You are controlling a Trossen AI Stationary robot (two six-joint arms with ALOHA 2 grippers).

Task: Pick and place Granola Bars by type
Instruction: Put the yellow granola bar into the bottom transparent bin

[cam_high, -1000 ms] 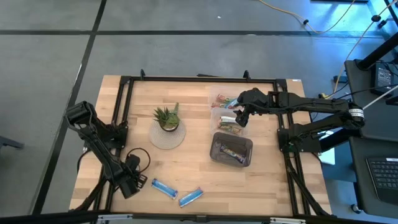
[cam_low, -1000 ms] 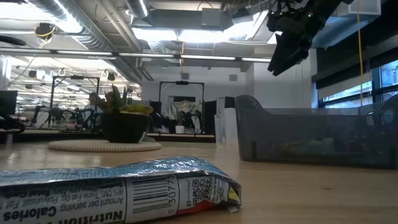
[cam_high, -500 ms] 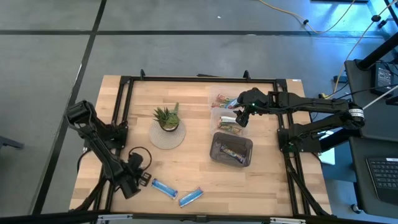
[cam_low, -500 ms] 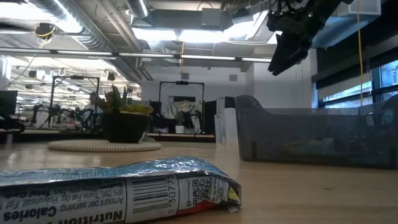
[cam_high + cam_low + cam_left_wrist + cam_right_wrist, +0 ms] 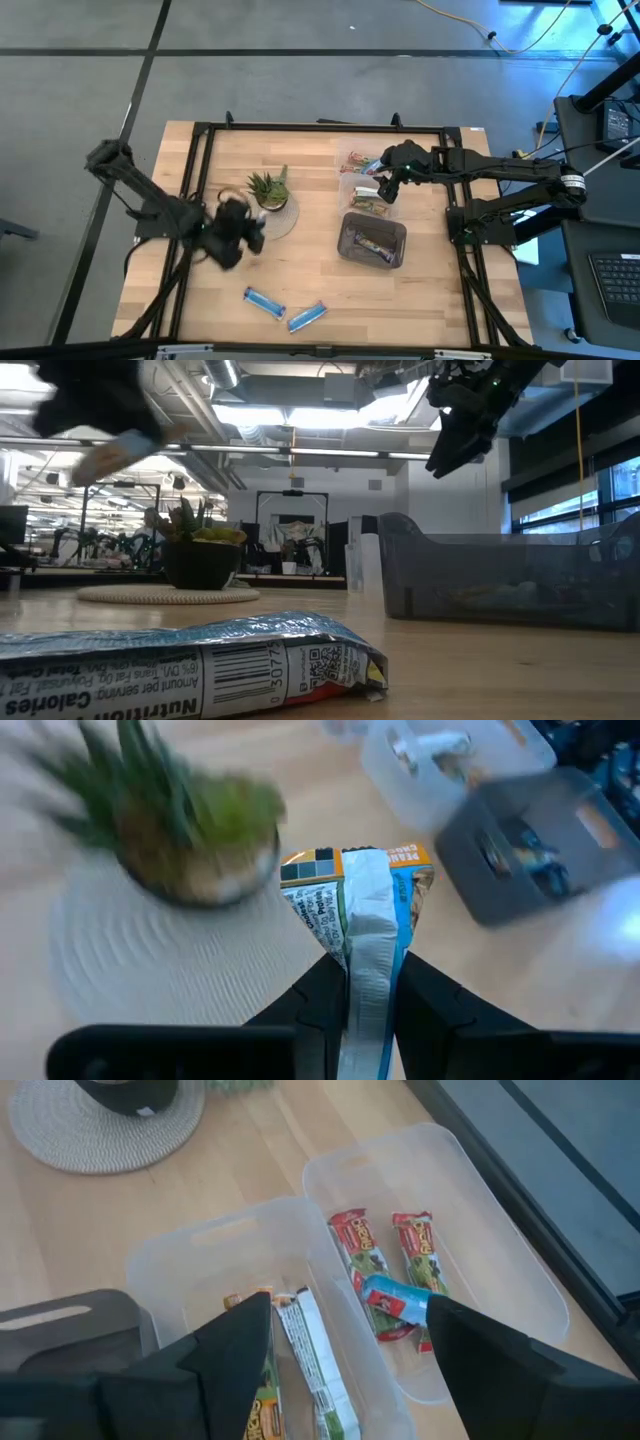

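Note:
My left gripper [image 5: 238, 233] hangs above the table just in front of the potted plant [image 5: 268, 188], shut on a silvery-white and blue granola bar [image 5: 366, 910]. In the low view that bar [image 5: 120, 450] shows blurred, high at the left. Two blue bars [image 5: 265, 300] [image 5: 307, 316] lie flat on the table near its front edge. My right gripper [image 5: 385, 188] hovers open over two clear bins [image 5: 500, 1260] [image 5: 190, 1250] that hold bars, with nothing between its fingers. My left gripper pinches the bar's near end [image 5: 366, 995] between its two fingers. The bar sticks out forward along the fingers, standing on edge, with its orange-printed far end [image 5: 362, 868] free. It is lifted clear of the table.
The plant stands on a round woven mat [image 5: 282, 222]. A grey bin [image 5: 373, 242] with several bars sits in front of the clear bins. The farther clear bin holds green-tan and red bars [image 5: 352, 1245] and a blue one [image 5: 395, 1295]. A black frame [image 5: 320, 128] rims the table.
My left gripper has risen from the table's front left corner and swung toward the plant, turning as it went. It carries a bar, now lifted clear. The two blue bars have stayed where they lay.

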